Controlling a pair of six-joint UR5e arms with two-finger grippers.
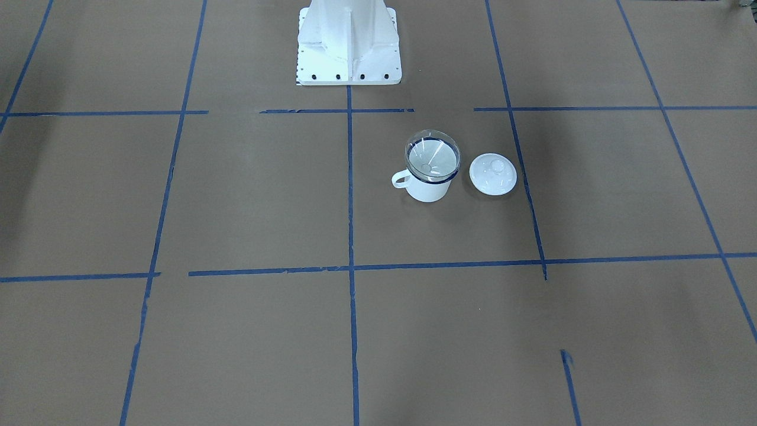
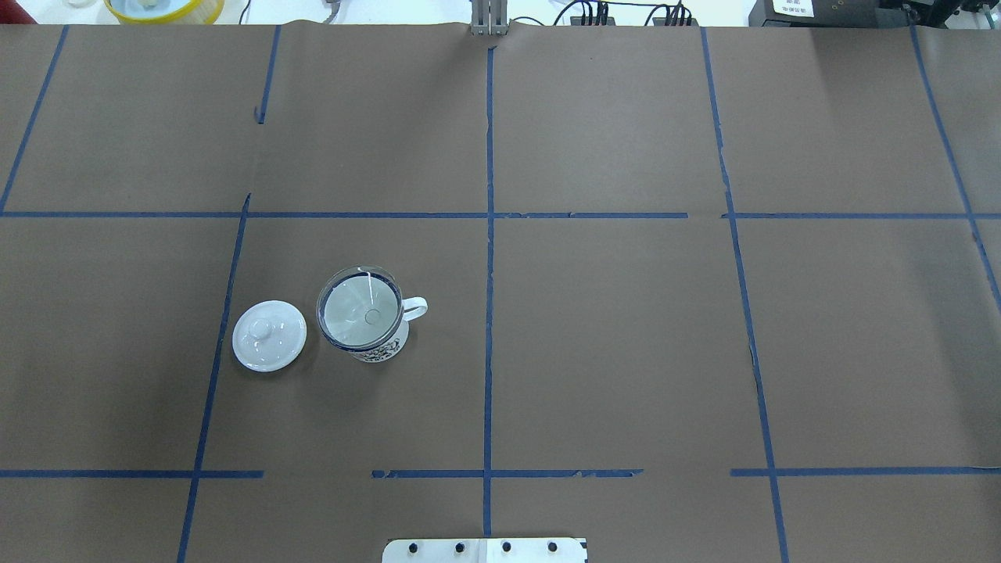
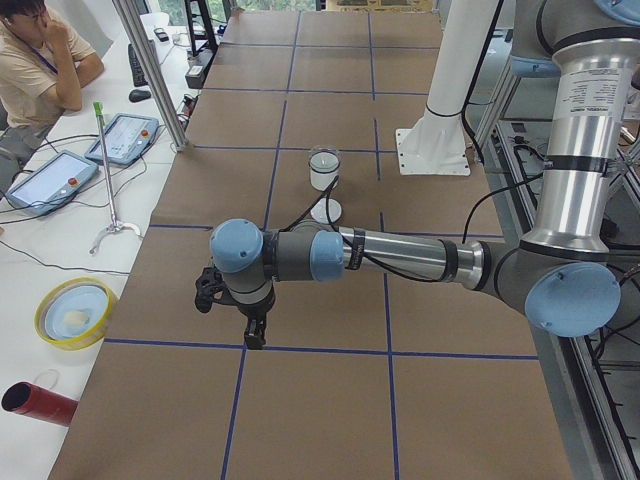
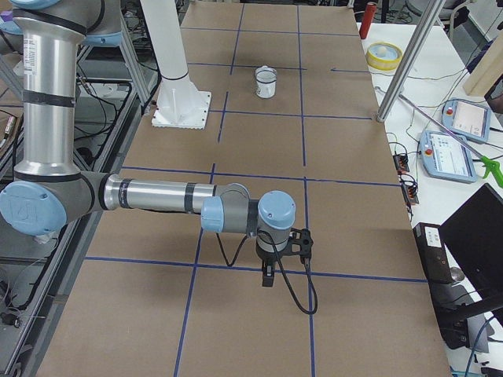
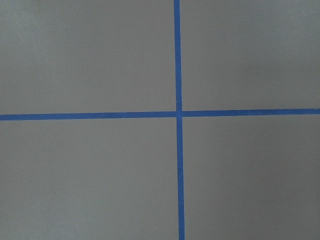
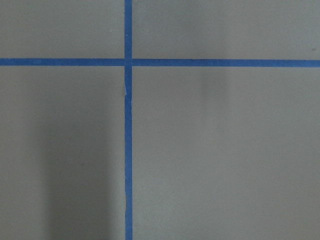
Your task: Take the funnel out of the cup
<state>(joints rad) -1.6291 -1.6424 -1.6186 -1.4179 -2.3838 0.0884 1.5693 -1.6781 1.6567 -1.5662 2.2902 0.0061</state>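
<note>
The clear plastic funnel (image 1: pixel 432 155) sits in the mouth of the white enamel cup (image 1: pixel 427 190) with a dark blue rim. In the overhead view the funnel (image 2: pixel 360 306) fills the cup (image 2: pixel 385 349), whose handle points right. The cup also shows small in the left side view (image 3: pixel 324 170) and the right side view (image 4: pixel 266 82). My left gripper (image 3: pixel 255 335) shows only in the left side view, far from the cup; I cannot tell whether it is open or shut. My right gripper (image 4: pixel 269 276) shows in the right side view and at the top edge of the left side view, also far away; I cannot tell its state.
A white domed lid with a knob (image 1: pixel 492 174) lies on the brown paper right beside the cup, also in the overhead view (image 2: pixel 269 335). The robot's white base (image 1: pixel 349 47) stands behind the cup. A yellow bowl (image 3: pixel 75 312) and teach pendants (image 3: pixel 128 138) lie off the table's edge.
</note>
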